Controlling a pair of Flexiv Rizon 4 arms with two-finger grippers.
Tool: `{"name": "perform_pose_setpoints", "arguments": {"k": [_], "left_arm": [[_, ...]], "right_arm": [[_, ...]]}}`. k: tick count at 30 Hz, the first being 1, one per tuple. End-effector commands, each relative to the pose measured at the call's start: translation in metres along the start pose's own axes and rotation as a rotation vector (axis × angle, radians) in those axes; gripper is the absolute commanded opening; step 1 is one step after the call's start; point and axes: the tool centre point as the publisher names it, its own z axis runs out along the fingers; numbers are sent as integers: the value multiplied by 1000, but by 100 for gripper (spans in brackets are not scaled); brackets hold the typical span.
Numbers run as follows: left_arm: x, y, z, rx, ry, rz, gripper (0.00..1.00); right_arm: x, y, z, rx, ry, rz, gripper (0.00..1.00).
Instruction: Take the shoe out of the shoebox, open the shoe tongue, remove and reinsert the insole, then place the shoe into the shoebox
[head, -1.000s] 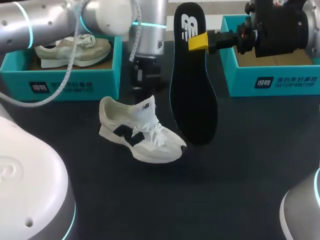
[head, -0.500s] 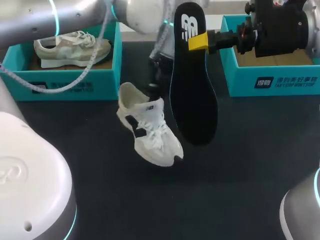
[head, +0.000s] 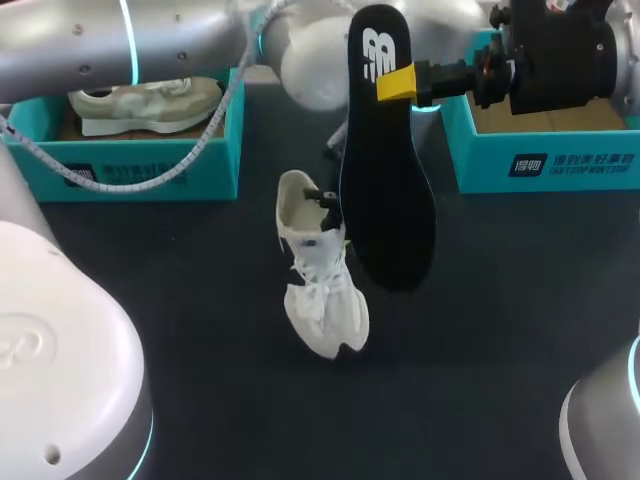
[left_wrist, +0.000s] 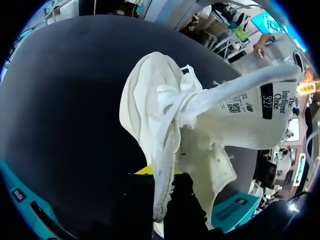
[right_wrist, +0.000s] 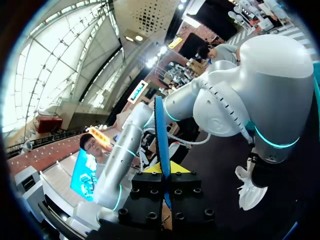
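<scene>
A white shoe (head: 322, 270) hangs above the dark table, toe toward the front edge and heel opening up. My left gripper (head: 332, 205) is shut on its collar rim. In the left wrist view the shoe (left_wrist: 160, 110) fills the space ahead of the left gripper (left_wrist: 162, 192), and its tongue (left_wrist: 250, 97) with a printed label is pulled out sideways. A black insole (head: 385, 170) hangs upright just right of the shoe, with my right gripper (head: 398, 84) shut on its upper part. The right wrist view shows the insole (right_wrist: 159, 130) edge-on between the right gripper (right_wrist: 164, 172) fingers, and the shoe (right_wrist: 248, 187) beyond.
A teal shoebox (head: 130, 155) at the back left holds a beige shoe (head: 145, 100). Another teal shoebox (head: 545, 150) stands at the back right, partly behind my right arm. A cable (head: 130, 170) from my left arm drapes across the left box.
My left arm has swung the shoe to the right, next to the insole, and turned it so the toe points to the front. The right arm and insole have not moved.
</scene>
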Motion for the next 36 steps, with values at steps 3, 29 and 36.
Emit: {"name": "perform_pose_setpoints", "arguments": {"k": [3,29,36], "left_arm": [[-9,-6,-1,-24,1,63,0],[-28,-45,20,-19,-28,150,0],[-36,-49,34,-7,-12,143,0]], "right_arm": [[0,2,3,1,-1,1,0],[0,2,3,1,-1,1,0],[0,2,3,1,-1,1,0]]}}
